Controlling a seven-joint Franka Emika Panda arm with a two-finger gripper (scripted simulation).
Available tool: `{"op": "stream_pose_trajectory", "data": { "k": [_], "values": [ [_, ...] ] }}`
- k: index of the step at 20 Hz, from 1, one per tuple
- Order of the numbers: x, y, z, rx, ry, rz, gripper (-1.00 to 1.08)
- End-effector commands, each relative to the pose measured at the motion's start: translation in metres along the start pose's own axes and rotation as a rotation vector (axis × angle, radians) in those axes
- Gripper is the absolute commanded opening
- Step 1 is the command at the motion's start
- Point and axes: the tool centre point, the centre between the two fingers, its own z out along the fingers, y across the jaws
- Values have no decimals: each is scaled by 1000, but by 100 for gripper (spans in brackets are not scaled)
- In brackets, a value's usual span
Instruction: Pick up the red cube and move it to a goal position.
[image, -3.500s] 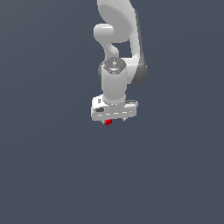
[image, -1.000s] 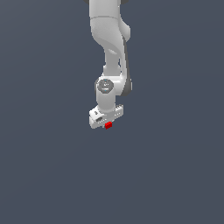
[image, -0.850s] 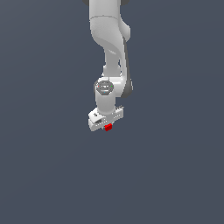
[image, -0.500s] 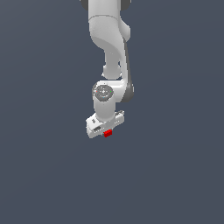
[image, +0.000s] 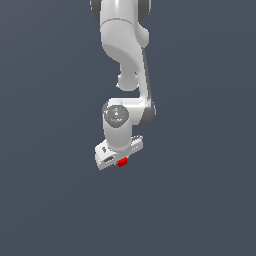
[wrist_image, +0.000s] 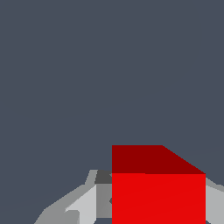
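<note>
Red shows just under my tool (image: 120, 159): the red cube (image: 122, 162) sits clamped between my fingers, below the white tool head and clear of everything else. In the wrist view the red cube (wrist_image: 157, 192) fills the near part of the picture, with pale grey fingers (wrist_image: 81, 205) showing on either side of it, so I take my grip to be closed on it and holding.

Compared with 3.5 s ago, my arm has folded differently and the tool head has come lower in the exterior view; it has also rolled, so the head now sits tilted, its end toward the exterior view's left lower than the other. The cube has travelled with it since my grip closed on it and has not slipped out of the fingers. I judge from that the pick is done and I am in the carry stage, moving toward the goal.

No goal marker appears in either view, so I cannot say how near it is. No surface edge, wall or other object shows either; only flat grey-blue surrounds my arm on every side. I see nothing to collide with, though height above any surface cannot be judged.
</note>
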Motion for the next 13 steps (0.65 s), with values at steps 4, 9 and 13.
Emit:
{"op": "stream_pose_trajectory", "data": {
  "k": [4, 9, 13],
  "values": [
    [16, 10, -5, 0, 0, 0, -100],
    [24, 14, -8, 0, 0, 0, -100],
    [25, 16, -8, 0, 0, 0, -100]
  ]
}}
